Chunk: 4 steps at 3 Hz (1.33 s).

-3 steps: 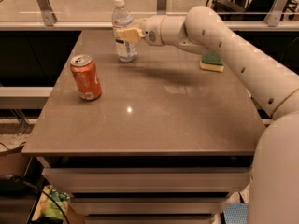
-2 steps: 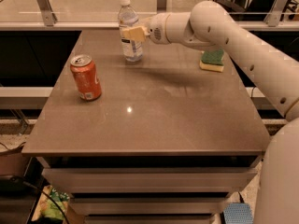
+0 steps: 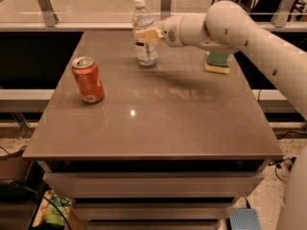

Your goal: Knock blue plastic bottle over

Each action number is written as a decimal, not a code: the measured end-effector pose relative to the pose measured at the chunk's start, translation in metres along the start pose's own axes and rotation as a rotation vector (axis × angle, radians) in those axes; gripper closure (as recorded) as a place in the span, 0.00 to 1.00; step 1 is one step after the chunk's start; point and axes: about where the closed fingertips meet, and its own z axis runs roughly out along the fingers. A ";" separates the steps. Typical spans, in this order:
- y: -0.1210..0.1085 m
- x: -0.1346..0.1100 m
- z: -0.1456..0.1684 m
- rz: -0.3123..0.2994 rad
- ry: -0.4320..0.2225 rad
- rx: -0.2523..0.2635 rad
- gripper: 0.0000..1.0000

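The bottle [image 3: 146,54] stands on its base near the far edge of the table [image 3: 168,123], a little left of the middle, with its white cap on top. The hand [image 3: 147,36] is at the bottle's mid-height, against its label and covering part of it; the hand is closed and grips the bottle. The white arm [image 3: 249,32] reaches in from the right and crosses above the far right part of the table. Under it, near the far right edge and well apart from the bottle, lies a sponge [image 3: 218,62], green on top and yellow below. An orange can [image 3: 88,79] stands upright near the left edge, nearer the camera than the bottle and well apart from it, its silver top showing. Nothing lies on the table between can and bottle, and the near half of the table bears only a spot of reflected light. The bottle's label is white with dark print that cannot be read. The can has a small white patch low on its side, also unreadable, and no brand can be made out. Behind the table runs a rail with metal posts [image 3: 45,6].
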 end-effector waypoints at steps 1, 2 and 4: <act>-0.006 0.007 -0.022 0.022 0.022 0.044 1.00; -0.006 0.008 -0.043 0.032 0.068 0.086 1.00; -0.003 -0.005 -0.078 0.039 0.193 0.156 1.00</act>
